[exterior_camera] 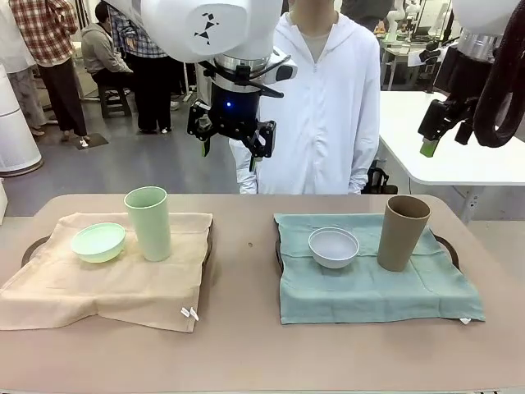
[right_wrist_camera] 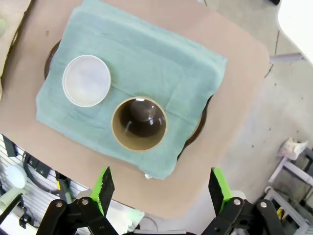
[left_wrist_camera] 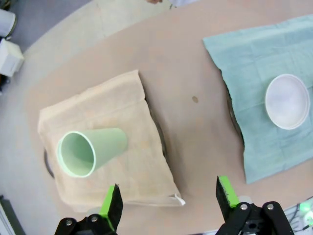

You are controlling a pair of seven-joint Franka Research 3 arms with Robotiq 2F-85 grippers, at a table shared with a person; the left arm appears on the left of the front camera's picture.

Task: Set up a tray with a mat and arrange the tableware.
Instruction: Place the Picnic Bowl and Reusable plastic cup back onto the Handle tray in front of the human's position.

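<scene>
Tableware sits on both mat-covered trays, green cup point(exterior_camera: 148, 222) toward the table's left edge, brown cup point(exterior_camera: 402, 232) toward its right; my spread-open, empty grippers point(exterior_camera: 230, 136) could topple either tall cup when descending.

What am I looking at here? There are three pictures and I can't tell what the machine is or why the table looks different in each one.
It is one table seen by three cameras. The first looks across the table at a person in white standing on the far side. The white machines are two robot arms; each ends in a black claw with green tips. The left gripper hangs above the table, and the right gripper is up at the right edge.

The other two pictures come from cameras on the arms' wrists, looking down past their own claws. Both claws are open and hold nothing.

On the table are two trays covered by cloths. The beige cloth carries a green cup and a green bowl. The teal cloth carries a white bowl and a brown cup.
</scene>
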